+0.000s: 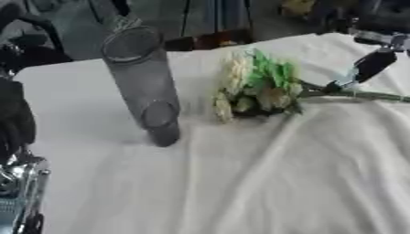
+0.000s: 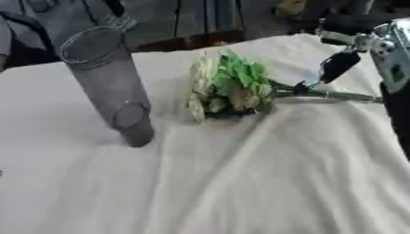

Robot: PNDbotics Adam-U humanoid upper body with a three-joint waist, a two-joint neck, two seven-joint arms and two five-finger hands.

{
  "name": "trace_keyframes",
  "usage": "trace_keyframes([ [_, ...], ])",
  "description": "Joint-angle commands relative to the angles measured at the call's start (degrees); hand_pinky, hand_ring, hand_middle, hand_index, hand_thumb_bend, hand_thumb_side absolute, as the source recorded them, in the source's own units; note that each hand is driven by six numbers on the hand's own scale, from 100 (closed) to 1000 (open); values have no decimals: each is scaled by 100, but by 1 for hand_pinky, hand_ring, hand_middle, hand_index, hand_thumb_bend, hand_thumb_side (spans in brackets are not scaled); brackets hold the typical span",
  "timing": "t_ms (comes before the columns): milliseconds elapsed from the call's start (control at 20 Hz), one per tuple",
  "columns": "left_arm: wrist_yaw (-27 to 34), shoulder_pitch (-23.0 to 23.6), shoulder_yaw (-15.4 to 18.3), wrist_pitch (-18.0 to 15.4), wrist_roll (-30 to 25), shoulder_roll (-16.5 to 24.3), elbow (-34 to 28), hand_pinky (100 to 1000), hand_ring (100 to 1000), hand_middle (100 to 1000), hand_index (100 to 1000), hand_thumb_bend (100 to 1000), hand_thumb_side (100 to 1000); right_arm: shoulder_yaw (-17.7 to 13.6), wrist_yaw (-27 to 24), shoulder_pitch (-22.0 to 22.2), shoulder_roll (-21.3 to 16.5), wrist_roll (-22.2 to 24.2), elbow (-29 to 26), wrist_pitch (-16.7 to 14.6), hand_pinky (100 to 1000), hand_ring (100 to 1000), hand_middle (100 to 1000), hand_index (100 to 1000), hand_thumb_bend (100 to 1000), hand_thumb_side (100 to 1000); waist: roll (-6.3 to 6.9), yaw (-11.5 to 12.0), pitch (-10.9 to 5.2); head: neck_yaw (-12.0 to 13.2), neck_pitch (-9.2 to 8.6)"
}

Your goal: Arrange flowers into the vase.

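Your right hand (image 2: 340, 64) comes in from the upper right, one dark finger reaching down to the green stems (image 1: 364, 95) of the bunch of white and pale-yellow artificial flowers with green leaves (image 1: 256, 84). Can't tell how far the hand is closed or whether it actually has the stems; only the finger and a silver joint show. The tip looks to be touching or just beside the stems.

Get the grip on the stems, near the heads, not the blooms. Then swing the stem ends toward the tall clear glass cylinder vase (image 1: 144, 82), which stands upright just left of the bunch, mouth open. Narrow base, so likely easy to knock; come in from above.

The bunch lies flat on the wrinkled white tablecloth (image 1: 264, 183), heads toward the vase, stems pointing right. Your left hand (image 1: 18, 183) rests at the lower left edge, fingers not readable.
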Motion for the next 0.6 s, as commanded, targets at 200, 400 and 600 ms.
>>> trace_keyframes([
  [200, 4, -52, 4, 6, 13, 104, -81, 670, 838, 934, 1000, 100, 1000, -175, 317, 22, -146, -127, -65, -487, 861, 920, 862, 959, 790, 577, -41, 16, -100, 0, -68],
  [400, 8, -60, -1, 7, 11, 97, -81, 670, 838, 934, 1000, 100, 1000, -152, 395, 103, -124, -523, -23, -480, 832, 888, 830, 930, 761, 566, -32, 38, -91, -18, -81],
  [600, 16, -69, -6, 8, 6, 86, -81, 669, 838, 934, 1000, 100, 1000, -129, 518, 136, -33, -909, 144, -458, 788, 852, 784, 896, 733, 569, -16, 55, -72, -51, -93],
])
